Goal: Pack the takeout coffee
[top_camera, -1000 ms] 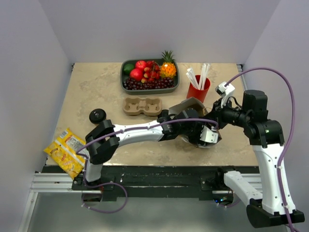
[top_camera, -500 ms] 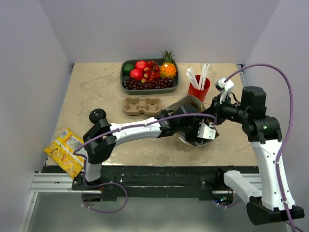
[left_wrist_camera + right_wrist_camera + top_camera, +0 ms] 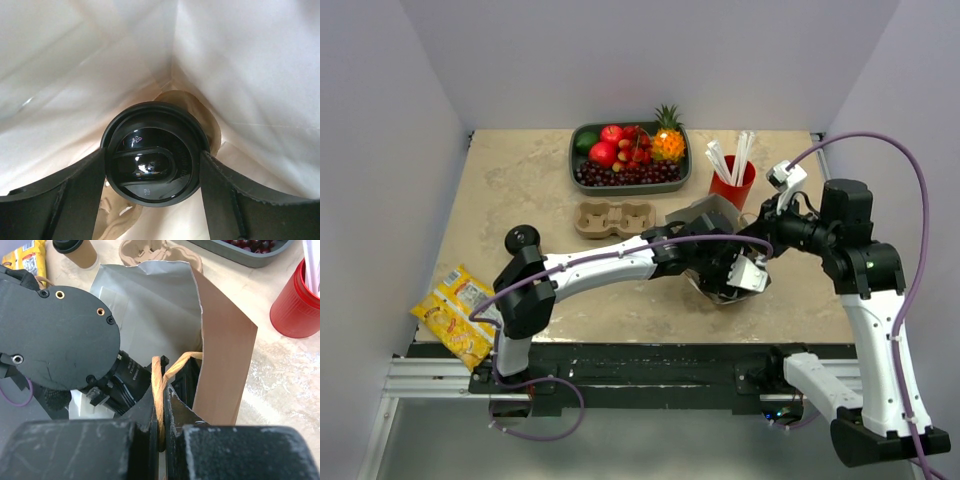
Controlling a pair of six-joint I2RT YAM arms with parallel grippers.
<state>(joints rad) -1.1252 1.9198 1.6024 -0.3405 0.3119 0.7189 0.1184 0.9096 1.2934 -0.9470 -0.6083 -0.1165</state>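
The paper bag has slid slightly back on the bench with your left hand inside, gripping the takeout coffee. Your right hand pinches the handle. Nearly packed.

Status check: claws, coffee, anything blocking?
Left claw deep in paper bag, shut on lidded coffee cup. Right claw pinching bag's twisted handle. No obstruction visible.

Embossed triangle recycling sign on takeout coffee lid, upper left of centre; figure inside not legible. Small white lettering on black camera barrel: too blurred to read. Print on yellow snack bag: illegible.
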